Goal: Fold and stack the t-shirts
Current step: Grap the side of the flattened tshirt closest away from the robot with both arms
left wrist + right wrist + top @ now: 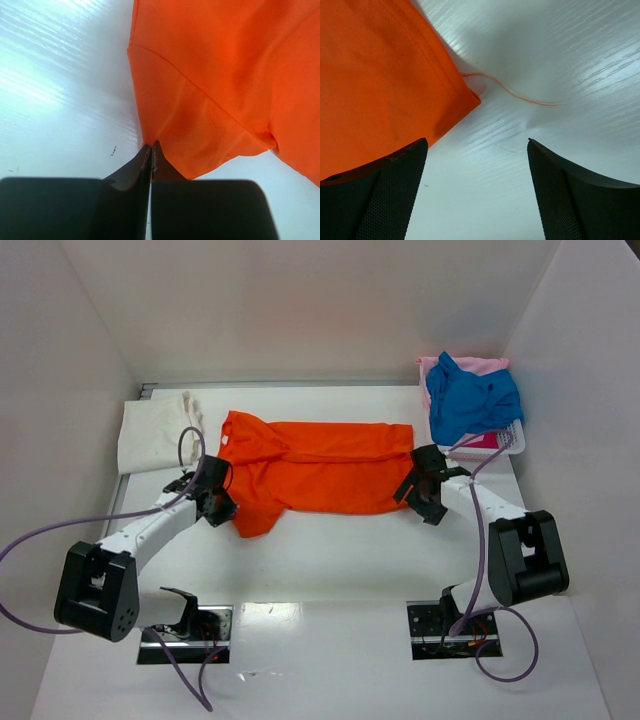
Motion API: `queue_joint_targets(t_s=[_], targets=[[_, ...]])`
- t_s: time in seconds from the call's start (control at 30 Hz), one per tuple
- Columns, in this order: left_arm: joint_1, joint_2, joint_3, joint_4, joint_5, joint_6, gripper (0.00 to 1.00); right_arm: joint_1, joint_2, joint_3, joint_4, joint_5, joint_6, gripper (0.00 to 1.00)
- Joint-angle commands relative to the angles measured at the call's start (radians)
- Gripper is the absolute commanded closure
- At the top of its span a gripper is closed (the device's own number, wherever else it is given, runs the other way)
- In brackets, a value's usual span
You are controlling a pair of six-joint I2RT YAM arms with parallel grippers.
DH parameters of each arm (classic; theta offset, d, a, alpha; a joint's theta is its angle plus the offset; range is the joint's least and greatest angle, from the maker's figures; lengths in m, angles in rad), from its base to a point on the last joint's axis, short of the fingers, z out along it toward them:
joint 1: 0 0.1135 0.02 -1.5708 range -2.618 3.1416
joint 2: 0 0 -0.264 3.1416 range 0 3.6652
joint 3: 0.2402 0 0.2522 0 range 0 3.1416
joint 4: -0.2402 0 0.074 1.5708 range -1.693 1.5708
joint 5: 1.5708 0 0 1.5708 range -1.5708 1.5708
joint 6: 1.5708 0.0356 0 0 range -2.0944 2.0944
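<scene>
the orange t-shirt lies flat on the surface, long axis running 9 to 3 o'clock. the left claw is pinched tight on its sleeve edge at 8 o'clock. the right claw stands wide, holding nothing, with the hem corner just off its gap toward 11 o'clock.

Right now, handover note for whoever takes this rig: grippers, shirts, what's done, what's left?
Left gripper: shut on the sleeve edge of the orange t-shirt.
Right gripper: open, straddling that shirt's hem corner, no grip yet.
Orange t-shirt lies mid-table, its far side already folded in. Cream t-shirt sits far left and looks folded. Blue t-shirt and pink t-shirt are heaped on the basket, far right.
Left: close the right gripper, finish folding orange, stack it, then blue and pink.
</scene>
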State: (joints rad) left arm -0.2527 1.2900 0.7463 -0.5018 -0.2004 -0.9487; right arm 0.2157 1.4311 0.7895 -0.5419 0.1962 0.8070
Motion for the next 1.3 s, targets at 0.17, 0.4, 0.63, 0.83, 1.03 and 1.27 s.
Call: queue_joint_targets(t_s=[0.17,0.4,0.63,0.83,1.03,1.27], targets=[[0.003,-0.074,0.041,-0.044,-0.027,0.03,1.0,0.005,0.052,0.014,0.063,0.071,0.037,0.26],[0.003,-0.118,0.051,-0.094,-0.036,0.03,1.0,0.005,0.061,0.014,0.108,0.06,0.046,0.39],[0.003,-0.141,0.051,-0.106,-0.036,0.03,1.0,0.005,0.094,0.014,0.135,0.06,0.035,0.58],[0.013,-0.152,0.051,-0.116,-0.036,0.039,1.0,0.005,0.104,0.021,0.145,0.079,0.035,0.87],[0.033,-0.152,0.069,-0.11,-0.028,0.068,1.0,0.005,0.095,0.089,0.114,0.1,0.002,1.0],[0.071,-0.126,0.172,-0.068,-0.024,0.164,1.0,0.005,0.065,0.203,0.1,0.111,-0.046,1.0]])
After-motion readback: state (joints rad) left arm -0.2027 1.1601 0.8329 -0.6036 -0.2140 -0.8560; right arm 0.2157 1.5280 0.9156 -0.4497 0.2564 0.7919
